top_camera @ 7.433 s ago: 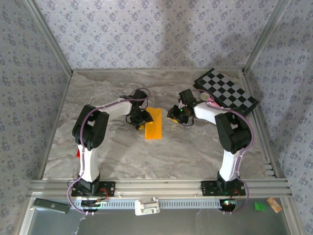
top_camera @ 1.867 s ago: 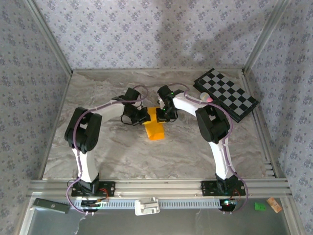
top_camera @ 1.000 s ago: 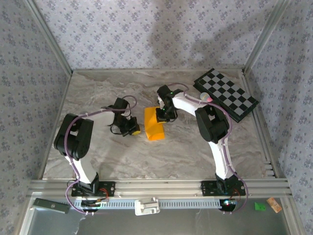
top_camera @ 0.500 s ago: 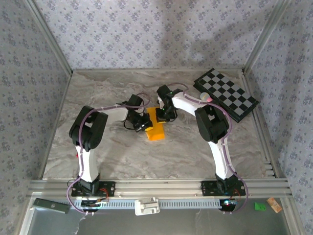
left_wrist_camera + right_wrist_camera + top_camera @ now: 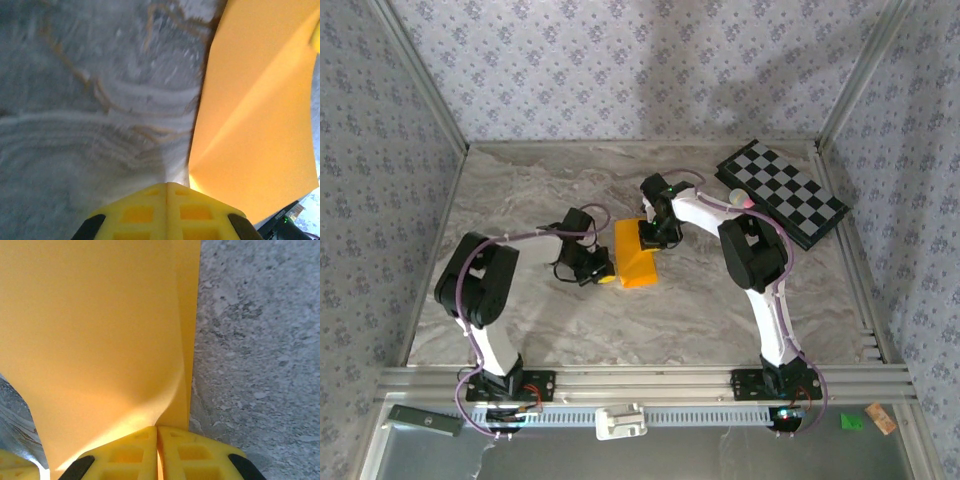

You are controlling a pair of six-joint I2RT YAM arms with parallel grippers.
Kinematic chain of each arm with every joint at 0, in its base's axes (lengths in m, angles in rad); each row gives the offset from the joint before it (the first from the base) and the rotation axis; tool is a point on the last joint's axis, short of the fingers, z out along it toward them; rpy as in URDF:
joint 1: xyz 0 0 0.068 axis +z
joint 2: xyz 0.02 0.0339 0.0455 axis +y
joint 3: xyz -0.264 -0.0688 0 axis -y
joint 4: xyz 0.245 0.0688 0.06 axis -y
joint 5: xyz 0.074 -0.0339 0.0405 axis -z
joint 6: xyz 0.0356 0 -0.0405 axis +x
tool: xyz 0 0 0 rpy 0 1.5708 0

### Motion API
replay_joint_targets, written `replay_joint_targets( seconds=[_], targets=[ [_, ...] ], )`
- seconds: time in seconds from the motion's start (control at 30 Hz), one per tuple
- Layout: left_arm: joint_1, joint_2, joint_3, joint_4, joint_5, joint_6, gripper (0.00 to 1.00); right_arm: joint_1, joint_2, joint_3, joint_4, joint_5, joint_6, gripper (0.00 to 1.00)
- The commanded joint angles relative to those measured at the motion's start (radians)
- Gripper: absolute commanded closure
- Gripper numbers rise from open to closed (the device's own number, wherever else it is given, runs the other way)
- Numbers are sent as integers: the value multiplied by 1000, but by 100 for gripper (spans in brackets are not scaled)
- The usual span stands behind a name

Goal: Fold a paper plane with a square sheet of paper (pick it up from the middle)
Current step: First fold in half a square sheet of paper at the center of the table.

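Observation:
The orange-yellow sheet of paper (image 5: 632, 262), partly folded with a diagonal crease, lies on the marble table at centre. My right gripper (image 5: 649, 243) is shut on the paper's right edge about midway along it. In the right wrist view a raised layer of the paper (image 5: 100, 340) curves down into the closed yellow fingers (image 5: 125, 455) of the right gripper (image 5: 157, 429). My left gripper (image 5: 603, 276) is shut and holds nothing. It rests on the table just off the paper's left edge. In the left wrist view the paper (image 5: 255, 115) lies to the right of the left gripper (image 5: 167, 185).
A black-and-white checkered board (image 5: 782, 190) lies at the back right, with a round whitish and pink thing (image 5: 745, 202) beside its near edge. Patterned walls and metal rails close in the table on three sides. Bare marble (image 5: 570, 320) lies in front of the paper.
Over the last second my left gripper swept in against the paper's left side and has drawn back a little to the left. The right gripper has kept its grip in place.

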Motion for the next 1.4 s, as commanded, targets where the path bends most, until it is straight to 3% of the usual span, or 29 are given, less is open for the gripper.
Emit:
replay_joint_targets(
  seconds=[0.0,0.43,0.57,0.73,1.0,1.2,1.37],
  targets=[
    [-5,-70,37,-37,6,-30,99,-19,153,-83,-126,236,-12,89],
    [-61,109,126,83,53,-78,100,-19,149,-85,-124,234,1,89],
    [-62,127,117,-6,56,-12,100,-19,148,-85,-127,228,1,89],
    [-62,101,27,-79,13,40,100,-18,153,-83,-124,232,1,89],
    [-61,-7,-127,-53,-18,49,100,-19,161,-77,-136,236,-2,89],
    [-62,-107,-72,-103,-45,59,100,-20,160,-74,-140,238,-4,89],
    [-69,-93,-15,47,-46,-20,100,-20,155,-78,-131,240,-1,89]
  ],
)
